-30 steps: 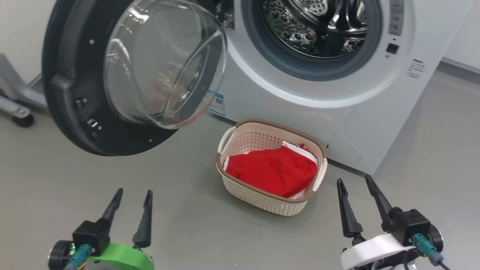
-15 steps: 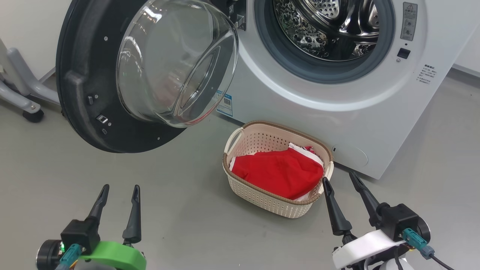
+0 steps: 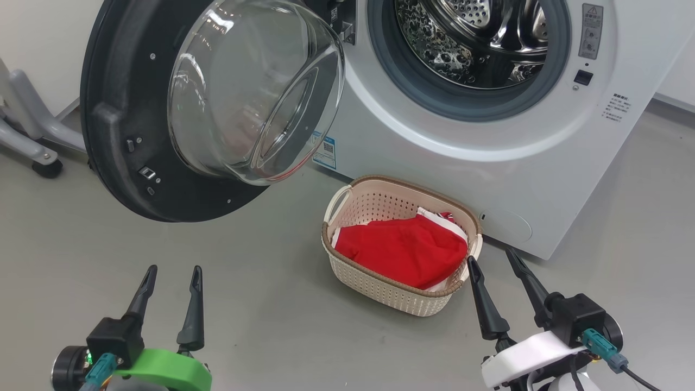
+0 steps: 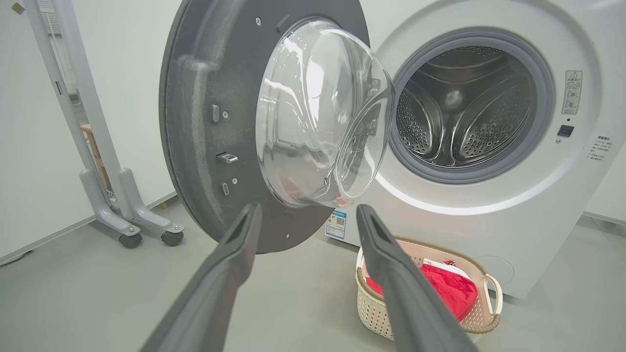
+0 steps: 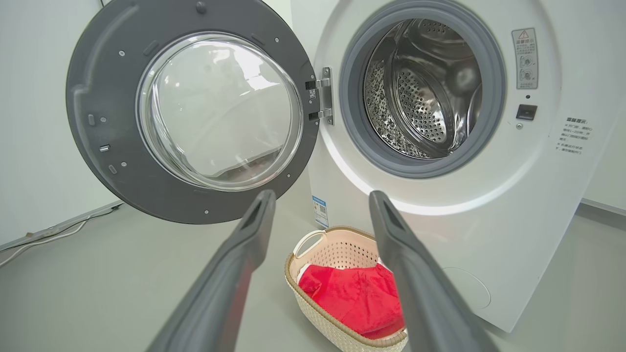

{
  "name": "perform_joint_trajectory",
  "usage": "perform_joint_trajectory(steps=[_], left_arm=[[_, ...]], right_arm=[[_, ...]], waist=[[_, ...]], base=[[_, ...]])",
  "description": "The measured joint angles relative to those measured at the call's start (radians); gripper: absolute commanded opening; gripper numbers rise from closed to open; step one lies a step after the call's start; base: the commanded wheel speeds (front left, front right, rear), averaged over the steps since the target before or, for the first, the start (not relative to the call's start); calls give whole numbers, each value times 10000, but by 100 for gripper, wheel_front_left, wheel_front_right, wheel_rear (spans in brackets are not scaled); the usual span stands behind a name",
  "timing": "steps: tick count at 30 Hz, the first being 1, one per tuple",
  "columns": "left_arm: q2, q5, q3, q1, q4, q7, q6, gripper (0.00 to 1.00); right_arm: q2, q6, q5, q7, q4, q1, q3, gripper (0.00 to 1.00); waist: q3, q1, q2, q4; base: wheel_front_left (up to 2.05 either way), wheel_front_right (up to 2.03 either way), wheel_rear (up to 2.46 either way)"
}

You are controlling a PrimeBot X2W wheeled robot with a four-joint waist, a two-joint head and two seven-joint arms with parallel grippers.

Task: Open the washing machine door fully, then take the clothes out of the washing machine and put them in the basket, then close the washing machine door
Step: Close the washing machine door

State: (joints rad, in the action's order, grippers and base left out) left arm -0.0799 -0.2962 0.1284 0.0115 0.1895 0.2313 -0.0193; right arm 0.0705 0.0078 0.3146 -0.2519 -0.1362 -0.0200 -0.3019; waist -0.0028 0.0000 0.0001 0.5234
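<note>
The washing machine [image 3: 505, 163] stands ahead with its steel drum [image 3: 472, 38] showing no clothes inside. The washing machine door [image 3: 130, 136] hangs wide open to the left, glass bowl [image 3: 255, 92] facing me. Red clothes [image 3: 404, 250] lie in the cream basket [image 3: 380, 285] on the floor before the machine. My left gripper [image 3: 172, 270] is open and empty at the lower left, below the door. My right gripper [image 3: 493, 259] is open and empty, just right of the basket. The wrist views show the door [image 4: 205, 146] [image 5: 98, 146], the basket [image 4: 371, 308] [image 5: 313, 313] and the clothes [image 4: 455, 293] [image 5: 357, 298].
A grey wheeled stand [image 3: 32, 146] sits at the far left behind the door, also the stand [image 4: 122, 215] in the left wrist view. Grey floor [image 3: 260, 315] stretches between the grippers and the basket. A white cable [image 5: 49, 234] runs along the wall.
The head camera shifted early on, so the whole picture slid right and down. Both grippers stay open, and the door, basket and clothes have not moved.
</note>
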Motion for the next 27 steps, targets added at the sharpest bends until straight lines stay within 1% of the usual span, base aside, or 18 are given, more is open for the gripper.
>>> perform_joint_trajectory(steps=[27], left_arm=[[2, 0, 27, -5, -25, 0, 10, 100]], right_arm=[[-58, -13, 2, 0, -29, 11, 96, 100]], waist=[[-28, 0, 0, -35]], base=[[0, 0, 0]])
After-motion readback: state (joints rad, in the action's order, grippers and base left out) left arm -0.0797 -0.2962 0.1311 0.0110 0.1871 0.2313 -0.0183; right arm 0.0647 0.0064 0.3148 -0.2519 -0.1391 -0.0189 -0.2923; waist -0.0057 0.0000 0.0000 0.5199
